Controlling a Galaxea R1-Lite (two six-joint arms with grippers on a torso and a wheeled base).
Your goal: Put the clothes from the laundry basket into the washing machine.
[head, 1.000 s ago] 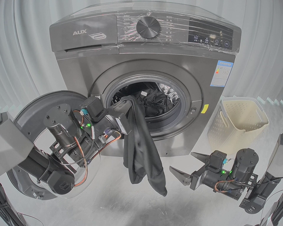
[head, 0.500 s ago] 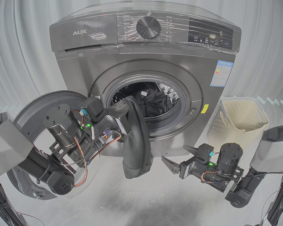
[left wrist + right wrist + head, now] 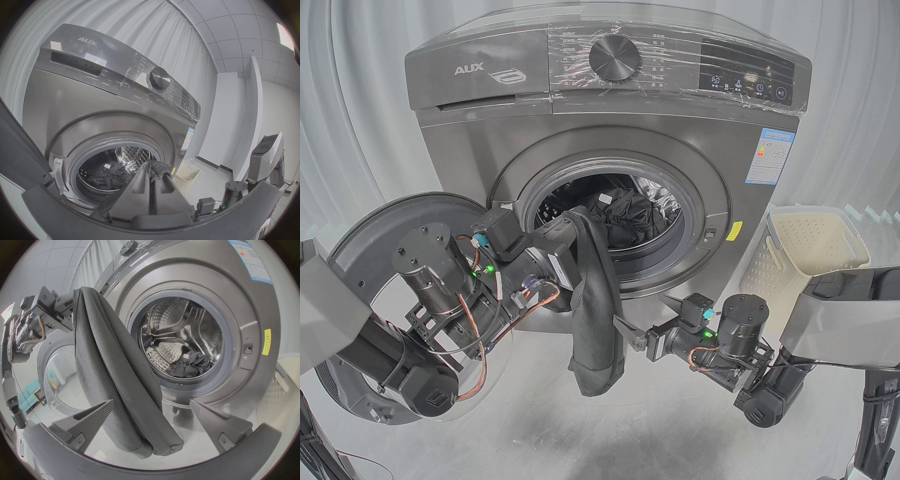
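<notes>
Black garment (image 3: 594, 306) hangs doubled over from my left gripper (image 3: 569, 222), which is clenched on its top fold at the near left rim of the washing machine (image 3: 487, 150) opening. My right gripper (image 3: 639, 310) is spread wide, just right of the hanging cloth. More black clothes (image 3: 628, 215) are in the drum. Door (image 3: 369, 244) is swung open left, and the cream laundry basket (image 3: 837, 250) is on the right.

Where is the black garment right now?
In the head view, the garment hangs from the left hand at the left edge of the washer opening, its lower end beside the open right hand.
</notes>
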